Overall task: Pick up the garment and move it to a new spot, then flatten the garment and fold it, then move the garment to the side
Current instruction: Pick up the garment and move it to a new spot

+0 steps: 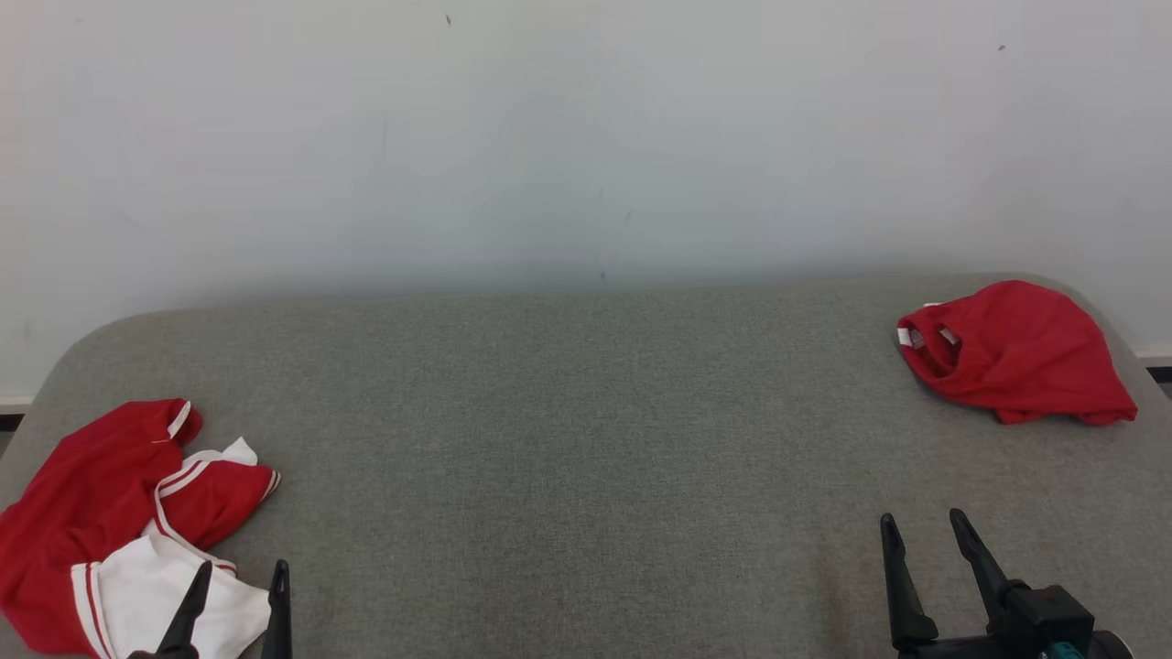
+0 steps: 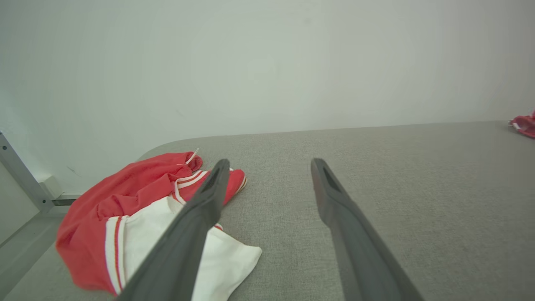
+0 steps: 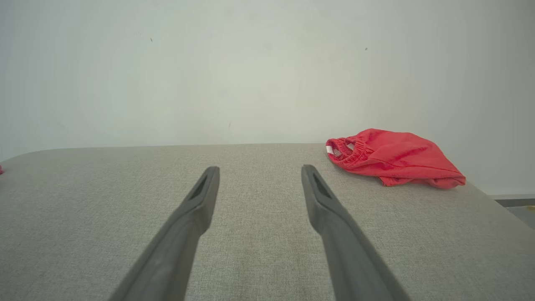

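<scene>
1. Two garments lie on the grey fabric-covered table point(image 1: 568, 439): a crumpled red-and-white garment point(image 1: 92, 513) at the near left corner and red shorts point(image 1: 1025, 352) at the far right corner. The task does not say which, so taking the wrong one is a risk.
2. The left gripper point(image 1: 241, 575) hangs by the garment's white part, jaws wide and empty. Pinching a single layer could drag the cloth off the nearby left edge.
3. The right gripper point(image 1: 923, 526), equally wide and empty, is well apart from the shorts, which sit close to the right edge.
4. The table's middle offers broad room for flattening. The wall point(image 1: 549, 137) stands close behind the far edge.
</scene>
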